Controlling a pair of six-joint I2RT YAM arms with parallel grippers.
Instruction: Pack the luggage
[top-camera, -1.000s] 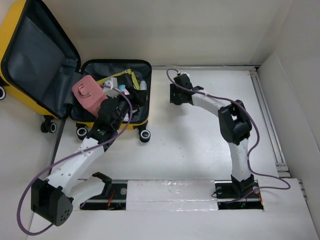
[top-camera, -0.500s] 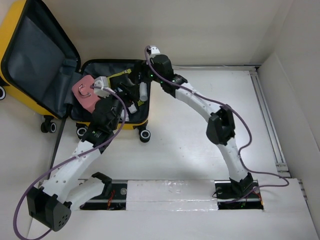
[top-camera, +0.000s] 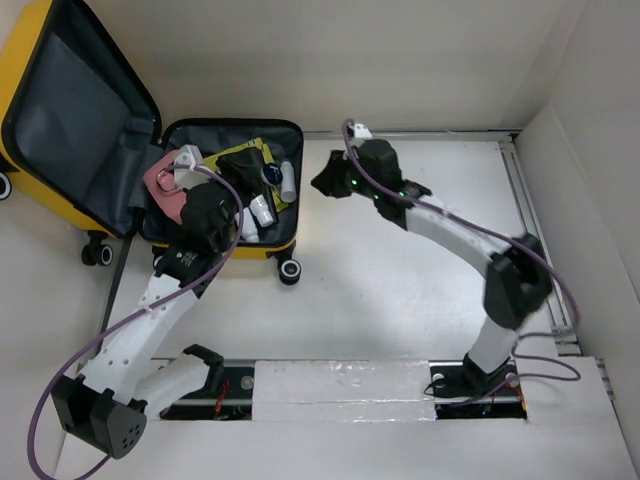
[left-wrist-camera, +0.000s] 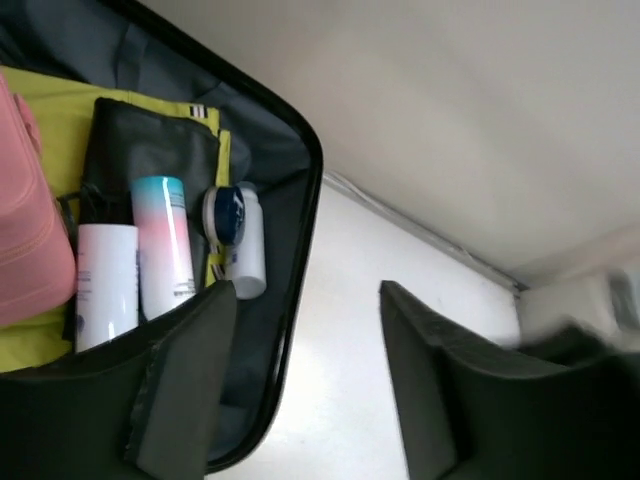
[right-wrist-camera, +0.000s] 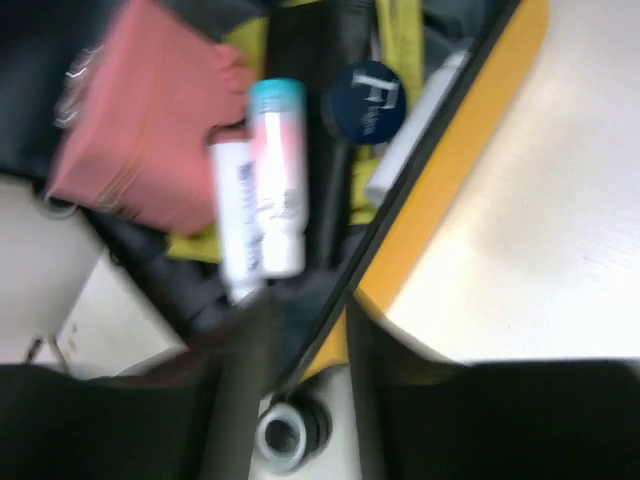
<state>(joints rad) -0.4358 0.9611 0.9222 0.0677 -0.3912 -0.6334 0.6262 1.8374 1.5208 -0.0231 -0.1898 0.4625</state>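
The yellow hard-shell suitcase lies open at the far left of the white table, with its grey-lined lid thrown back to the left. In the base half lie a pink case, a black pouch on yellow-green fabric, a white tube, a pink-and-blue bottle and a small blue-capped bottle. The left gripper hovers over the suitcase's near part, fingers spread wide and empty. The right gripper hangs over the table just right of the suitcase, fingers slightly parted (the wrist view is blurred) with nothing between them.
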